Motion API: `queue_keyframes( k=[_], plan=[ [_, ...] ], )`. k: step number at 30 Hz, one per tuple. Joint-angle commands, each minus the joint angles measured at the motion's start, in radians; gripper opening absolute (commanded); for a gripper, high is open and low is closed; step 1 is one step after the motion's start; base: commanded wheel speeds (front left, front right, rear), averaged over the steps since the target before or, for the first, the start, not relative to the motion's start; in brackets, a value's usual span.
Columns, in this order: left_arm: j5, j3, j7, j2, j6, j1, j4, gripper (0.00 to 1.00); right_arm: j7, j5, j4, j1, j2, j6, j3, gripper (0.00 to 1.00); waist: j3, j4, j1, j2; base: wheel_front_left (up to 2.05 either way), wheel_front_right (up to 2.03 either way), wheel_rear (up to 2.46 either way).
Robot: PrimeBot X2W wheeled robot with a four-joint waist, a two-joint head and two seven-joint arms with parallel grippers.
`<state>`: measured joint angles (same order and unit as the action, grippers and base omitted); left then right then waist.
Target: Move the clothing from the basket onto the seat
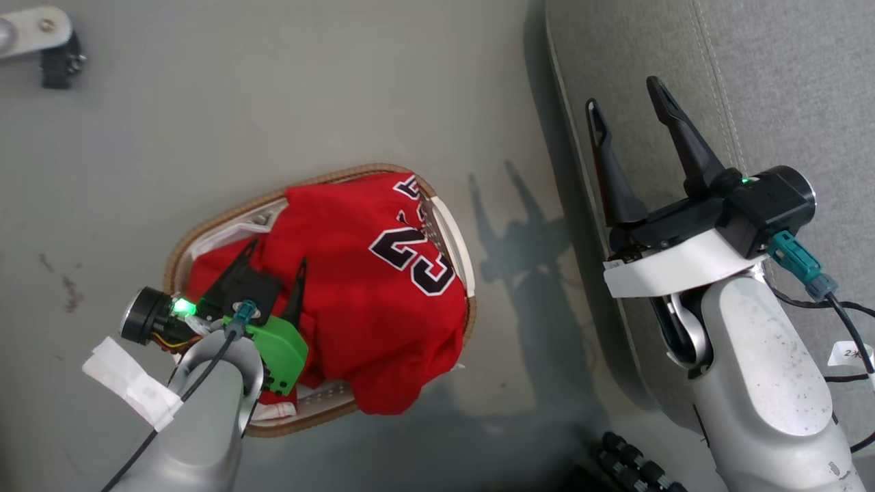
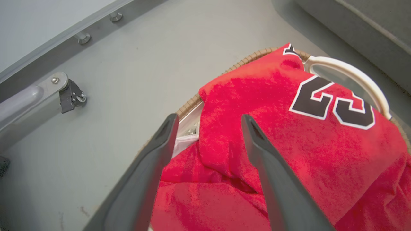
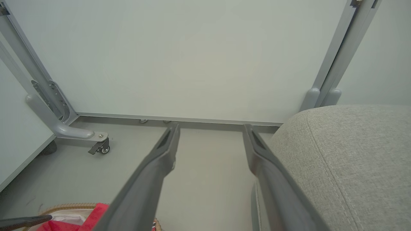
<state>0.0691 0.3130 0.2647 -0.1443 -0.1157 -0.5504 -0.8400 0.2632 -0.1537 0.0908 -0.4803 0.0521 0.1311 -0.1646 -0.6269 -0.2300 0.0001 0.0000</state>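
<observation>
The clothing (image 1: pixel 383 273), a bright red jersey marked "23", lies heaped in the basket (image 1: pixel 205 229) on the floor, over another red garment (image 2: pixel 192 199). My left gripper (image 1: pixel 275 258) hovers open over the basket's left part, its fingers (image 2: pixel 167 138) straddling a red fold, nothing held. The seat (image 1: pixel 786 82), a grey fabric cushion, fills the upper right. My right gripper (image 1: pixel 623 96) stands open and empty above the seat's left edge. In the right wrist view that gripper (image 3: pixel 211 128) points at the wall, with the seat (image 3: pixel 346 154) beside it and the basket (image 3: pixel 67 205) low left.
A grey frame leg with a caster (image 1: pixel 41 34) stands on the floor at the far left, seen also in the left wrist view (image 2: pixel 64 93). A white wall panel (image 3: pixel 192 57) closes the back. Bare grey floor (image 1: pixel 506 137) separates basket and seat. A black ribbed part (image 1: pixel 636 465) sits at the bottom.
</observation>
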Motion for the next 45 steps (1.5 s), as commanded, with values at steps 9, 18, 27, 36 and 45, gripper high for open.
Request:
queue_keyframes(
  k=[9,18,27,36,45],
  plan=[
    [0.059,0.088,0.000,-0.050,0.007,-0.058,-0.142,1.00,0.002,-0.034,-0.008,0.000,0.000,-0.001,-0.023,1.00,-0.127,-0.089,-0.0001,0.0000,0.00,0.00,0.00],
    [0.116,0.150,-0.009,-0.061,0.065,-0.139,-0.342,1.00,0.002,-0.051,-0.003,0.003,0.000,-0.001,-0.036,1.00,-0.147,-0.091,-0.0001,0.0000,0.00,0.00,0.00],
    [0.182,0.234,-0.079,-0.069,0.066,-0.215,-0.419,1.00,0.002,-0.076,-0.016,-0.014,0.000,-0.001,-0.054,1.00,-0.187,-0.101,-0.0001,0.0000,0.00,0.00,0.00],
    [0.219,0.286,-0.149,-0.086,0.076,-0.274,-0.439,1.00,0.002,-0.094,-0.026,-0.028,0.000,-0.001,-0.064,1.00,-0.234,-0.118,-0.0001,0.0000,0.00,0.00,0.00],
    [0.186,0.290,-0.142,-0.086,0.058,-0.297,-0.444,0.40,0.002,-0.111,-0.035,-0.038,0.000,-0.001,-0.075,1.00,-0.261,-0.127,-0.0001,0.0000,0.00,0.00,0.00]
  ],
)
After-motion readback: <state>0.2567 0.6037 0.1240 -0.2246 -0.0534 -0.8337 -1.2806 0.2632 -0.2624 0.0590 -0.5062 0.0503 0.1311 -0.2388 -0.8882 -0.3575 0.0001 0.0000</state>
